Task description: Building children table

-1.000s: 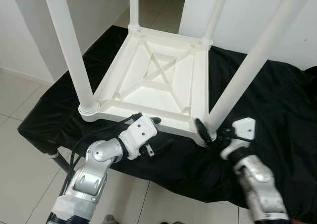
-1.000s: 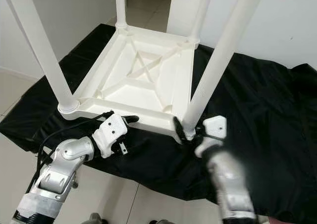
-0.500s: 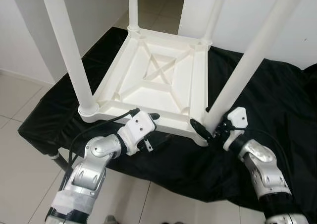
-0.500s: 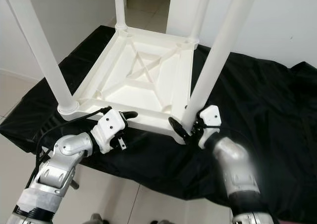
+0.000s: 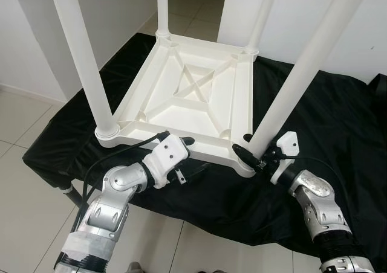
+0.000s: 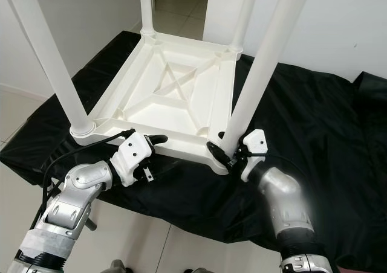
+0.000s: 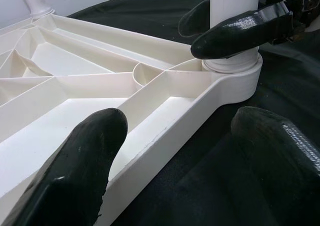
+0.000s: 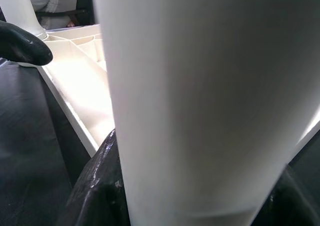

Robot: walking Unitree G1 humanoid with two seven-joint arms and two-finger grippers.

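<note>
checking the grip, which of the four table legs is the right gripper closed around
The near-right leg, at the corner closest to the robot's right arm. The right gripper clasps its base just above the socket; the other three legs stand free, and the left gripper sits at the tabletop's near rim.

Bright, even indoor light, head views sharp. Glare whitens the table (image 8: 75, 76) in the right wrist view, where the near leg (image 8: 210, 96) is blurred.

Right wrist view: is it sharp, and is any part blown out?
Right wrist view: the table leg sits very close and soft, and the tabletop underside behind it glares near white. Left wrist view: the near fingers are blurred, the rim crisp.
</note>
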